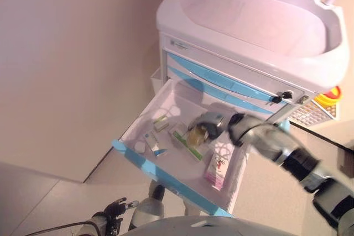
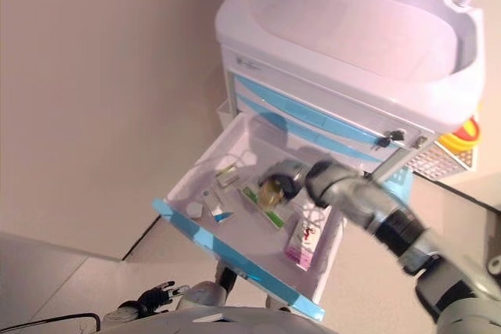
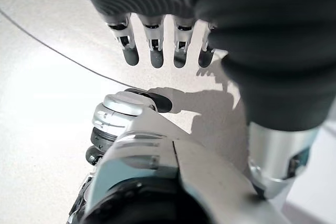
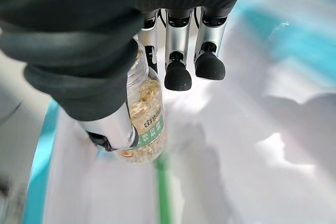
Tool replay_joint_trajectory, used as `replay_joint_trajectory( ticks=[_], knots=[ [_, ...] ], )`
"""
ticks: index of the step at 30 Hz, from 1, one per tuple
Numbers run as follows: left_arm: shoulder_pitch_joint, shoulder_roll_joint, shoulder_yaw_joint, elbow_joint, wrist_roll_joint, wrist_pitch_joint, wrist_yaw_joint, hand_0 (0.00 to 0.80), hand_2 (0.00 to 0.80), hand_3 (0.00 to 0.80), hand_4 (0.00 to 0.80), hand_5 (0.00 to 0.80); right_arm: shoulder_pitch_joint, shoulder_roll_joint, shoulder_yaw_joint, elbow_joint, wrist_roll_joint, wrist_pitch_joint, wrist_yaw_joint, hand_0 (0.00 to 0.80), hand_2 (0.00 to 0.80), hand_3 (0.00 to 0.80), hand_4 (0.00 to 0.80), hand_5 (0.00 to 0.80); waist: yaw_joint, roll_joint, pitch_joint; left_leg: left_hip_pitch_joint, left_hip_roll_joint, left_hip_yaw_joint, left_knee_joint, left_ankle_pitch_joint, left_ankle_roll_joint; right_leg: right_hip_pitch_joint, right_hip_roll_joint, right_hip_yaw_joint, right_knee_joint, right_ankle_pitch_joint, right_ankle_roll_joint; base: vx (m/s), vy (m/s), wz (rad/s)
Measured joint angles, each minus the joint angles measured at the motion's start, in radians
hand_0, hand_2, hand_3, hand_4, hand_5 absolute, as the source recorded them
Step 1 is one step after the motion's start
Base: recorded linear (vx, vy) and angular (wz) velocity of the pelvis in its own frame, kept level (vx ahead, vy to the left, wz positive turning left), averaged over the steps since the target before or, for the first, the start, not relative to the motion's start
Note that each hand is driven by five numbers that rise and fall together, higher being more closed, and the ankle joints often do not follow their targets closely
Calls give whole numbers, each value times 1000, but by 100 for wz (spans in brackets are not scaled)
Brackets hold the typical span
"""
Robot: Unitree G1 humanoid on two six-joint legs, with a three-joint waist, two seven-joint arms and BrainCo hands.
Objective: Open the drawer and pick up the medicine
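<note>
The white drawer with a blue front (image 1: 160, 175) stands pulled out of the cart. My right hand (image 1: 213, 121) reaches into it from the right. Its thumb (image 4: 110, 129) and fingers (image 4: 178, 72) are curled round a clear medicine bottle (image 4: 147, 124) of yellow capsules with a green label, which also shows as the bottle (image 1: 196, 135) in the left eye view. The bottle is over a green-edged box (image 1: 182, 136); whether it still touches the drawer floor I cannot tell. My left hand (image 1: 113, 211) hangs low by the floor, fingers (image 3: 152, 51) relaxed and holding nothing.
A pink box (image 1: 217, 169) lies in the drawer's near right corner, with small white boxes (image 1: 155, 143) to the left. The cart's white basin top (image 1: 249, 20) overhangs the shut blue drawers above. A wire basket (image 1: 312, 113) hangs on the cart's right side.
</note>
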Motion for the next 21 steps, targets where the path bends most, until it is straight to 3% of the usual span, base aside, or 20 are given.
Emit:
replay_joint_trajectory(
  ticks=[3, 6, 9, 17, 21],
  knots=[
    [2, 3, 3, 4, -5, 0, 0, 0, 0, 0, 0, 0, -133, -106, -95, 44, 270, 55, 27, 800, 800, 800, 800, 800, -26, -11, -3, 10, -2, 17, 0, -3, 4, 13, 0, 18, -19, 17, 4, 47, 38, -21],
    [4, 6, 3, 12, -8, 0, -5, 0, 0, 0, 0, 0, -222, -96, -197, 163, 527, 71, -31, 800, 800, 800, 800, 800, -44, -19, -9, 26, -4, 30, 0, -7, 9, 33, 1, 29, -36, 26, 6, 45, 38, -12],
    [5, 14, -4, 13, -8, 0, -18, 0, 0, 0, 0, 0, -283, -92, -268, 284, 646, 78, -120, 800, 800, 800, 800, 800, -47, -25, -14, 30, -4, 33, 0, -8, 11, 34, 0, 32, -38, 24, 9, 31, 30, -1],
    [-4, 19, -29, 16, -39, 10, -30, 0, 0, 0, 0, 0, -392, -124, -256, 588, 644, 134, -241, 800, 800, 800, 800, 800, -45, -21, -31, 33, -7, 26, 0, -7, 12, 51, 1, 28, -52, 30, 6, 12, 5, 3],
    [-5, 19, -37, 17, -41, 42, -29, 0, 0, 0, 0, 0, -487, -173, -93, 759, 542, 142, -237, 800, 800, 800, 800, 800, -40, -12, -36, 33, -7, 21, 0, -6, 12, 60, 3, 22, -64, 36, 5, 8, 1, 3]
  ],
)
